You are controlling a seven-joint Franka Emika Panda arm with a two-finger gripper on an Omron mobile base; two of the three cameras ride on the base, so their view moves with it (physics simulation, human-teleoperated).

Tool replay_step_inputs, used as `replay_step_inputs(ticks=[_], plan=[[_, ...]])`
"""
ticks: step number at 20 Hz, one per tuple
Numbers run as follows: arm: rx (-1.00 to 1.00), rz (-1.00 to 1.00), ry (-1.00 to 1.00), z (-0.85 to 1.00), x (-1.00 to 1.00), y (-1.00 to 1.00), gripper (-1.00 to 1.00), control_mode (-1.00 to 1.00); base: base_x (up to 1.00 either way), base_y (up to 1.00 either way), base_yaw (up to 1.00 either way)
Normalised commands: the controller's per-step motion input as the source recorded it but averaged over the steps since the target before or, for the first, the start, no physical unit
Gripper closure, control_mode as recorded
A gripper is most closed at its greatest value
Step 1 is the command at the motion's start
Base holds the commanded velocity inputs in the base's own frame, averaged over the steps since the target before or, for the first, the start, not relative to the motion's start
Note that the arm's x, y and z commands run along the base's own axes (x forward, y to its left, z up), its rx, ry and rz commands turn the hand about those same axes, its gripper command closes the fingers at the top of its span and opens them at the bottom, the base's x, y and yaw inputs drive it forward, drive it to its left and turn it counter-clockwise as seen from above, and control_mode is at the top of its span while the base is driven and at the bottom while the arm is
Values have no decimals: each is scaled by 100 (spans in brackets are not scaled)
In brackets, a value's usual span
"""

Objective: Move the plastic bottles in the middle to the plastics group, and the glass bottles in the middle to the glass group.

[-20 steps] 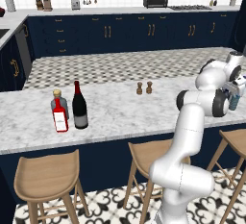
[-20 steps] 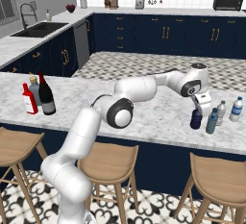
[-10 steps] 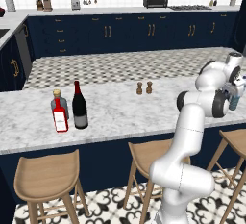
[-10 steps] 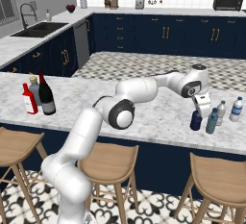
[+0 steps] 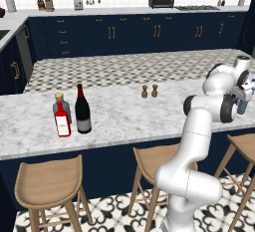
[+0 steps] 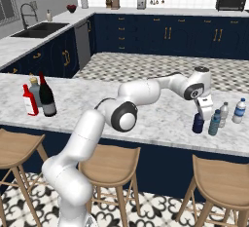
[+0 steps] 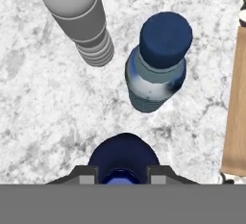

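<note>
The navy bottle stands on the counter at the right of the right base view, just beside the pale-blue bottle and near the water bottles, so this looks like the end of a placing step. The gripper hangs right above it, pointing down; in the hand view the fingertips flank the navy cap, but whether the jaws grip or have let go I cannot tell. Next, it should lift straight up without tipping it. The wine bottle already sits by the red bottle at left.

Two small brown shakers stood side by side, just apart, near the middle of the marble worktop. Wooden stools stood along its near edge, a toaster oven on the rear counter.
</note>
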Motion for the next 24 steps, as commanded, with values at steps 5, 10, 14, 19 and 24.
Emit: replay_step_inputs(ticks=[5, 10, 14, 19, 24], plan=[[0, 0, 0, 0, 0, 0, -100, -100, 0, 0, 0], [0, 0, 0, 2, 0, 0, -100, -100, 0, 0, 0], [-5, 0, 0, 13, 0, 1, -100, -100, 0, 0, 0], [-10, 0, 0, 29, -2, 5, -100, -100, 0, 0, 0], [-12, 3, 0, 45, -57, 36, -100, -100, 0, 0, 0]])
